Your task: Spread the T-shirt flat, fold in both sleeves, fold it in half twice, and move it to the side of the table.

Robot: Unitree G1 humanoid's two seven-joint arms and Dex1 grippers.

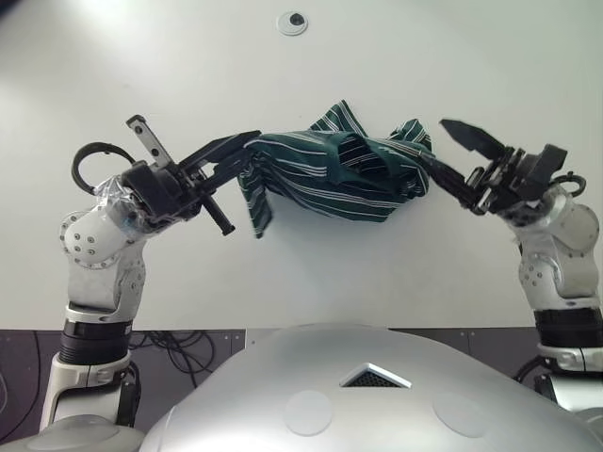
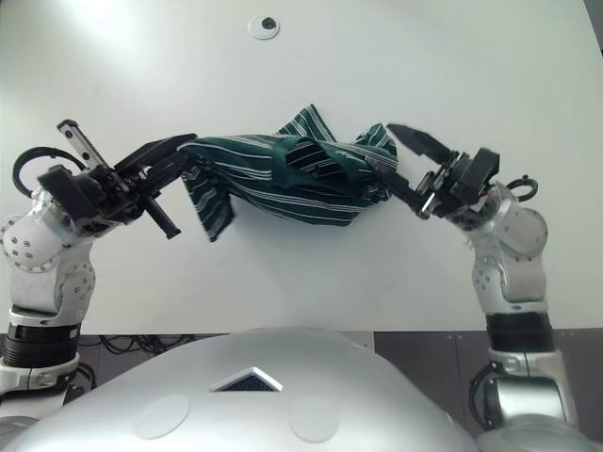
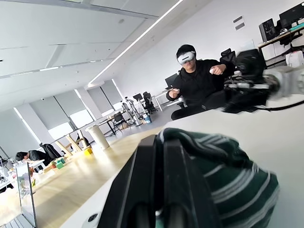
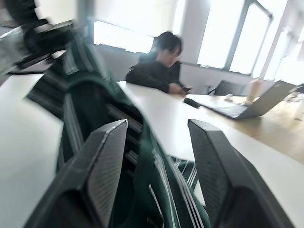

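Note:
A dark green T-shirt [image 1: 330,174] with white stripes hangs bunched above the white table [image 1: 377,264], stretched between both grippers. My left gripper [image 1: 243,149] is shut on the shirt's left end, and a loose flap droops below it. In the left wrist view the cloth [image 3: 228,175] bulges out past the closed fingers [image 3: 161,180]. My right gripper [image 1: 431,141] is at the shirt's right end, open. One finger points up clear of the cloth and the other lies against the fabric. In the right wrist view the fabric [image 4: 90,95] lies between the spread fingers [image 4: 107,161].
A small round white disc with a dark centre [image 1: 293,23] sits at the table's far side. The table's near edge [image 1: 188,329] runs just in front of me, with cables on the floor below. Bare tabletop surrounds the shirt.

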